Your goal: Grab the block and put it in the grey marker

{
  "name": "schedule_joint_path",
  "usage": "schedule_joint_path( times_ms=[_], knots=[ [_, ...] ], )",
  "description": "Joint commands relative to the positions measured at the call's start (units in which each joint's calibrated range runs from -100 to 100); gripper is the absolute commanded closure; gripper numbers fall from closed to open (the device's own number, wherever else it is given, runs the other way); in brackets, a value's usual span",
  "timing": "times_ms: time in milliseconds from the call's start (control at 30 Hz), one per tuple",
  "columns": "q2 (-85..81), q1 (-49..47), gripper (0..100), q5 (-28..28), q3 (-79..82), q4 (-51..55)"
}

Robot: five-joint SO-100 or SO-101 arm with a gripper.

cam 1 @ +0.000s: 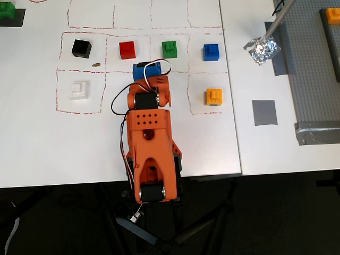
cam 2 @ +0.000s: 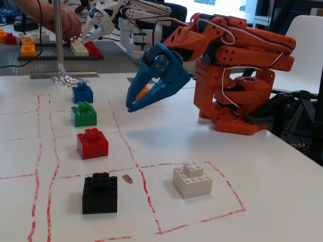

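Note:
The green block (cam 1: 169, 49) (cam 2: 84, 114) sits in a red-dashed grid cell, between a red block and a blue block. The grey marker (cam 1: 264, 112) is a flat square on the right-hand table, right of the orange block. My gripper (cam 1: 146, 68) (cam 2: 129, 105) has blue fingers. It hangs a little above the table, empty, with its jaws fully shut. In the overhead view it is just below and left of the green block, not touching it. In the fixed view its tips point down towards the blocks' row.
Around it stand the red block (cam 1: 127, 50), blue block (cam 1: 211, 51), black block (cam 1: 82, 49), white block (cam 1: 79, 89) and orange block (cam 1: 213, 97). Crumpled foil (cam 1: 262, 50) and a studded grey baseplate (cam 1: 313, 64) lie right. Another green block (cam 1: 6, 16) is top left. A person's hand (cam 2: 60, 20) works at the back.

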Motion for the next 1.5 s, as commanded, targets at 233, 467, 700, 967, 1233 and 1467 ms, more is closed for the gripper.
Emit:
schedule_joint_path(
  times_ms=[233, 467, 700, 967, 1233, 1467],
  knots=[
    [28.11, 8.63, 100, 6.2, -22.31, -2.44],
    [47.49, 13.92, 99, 7.28, -37.82, -2.61],
    [58.18, 13.75, 89, 6.89, -50.6, 0.09],
    [66.71, 12.6, 69, 5.23, -58.22, 1.48],
    [76.96, 12.42, 61, 4.15, -63.66, 3.35],
    [83.77, 12.16, 62, 5.27, -67.01, 3.35]
  ],
)
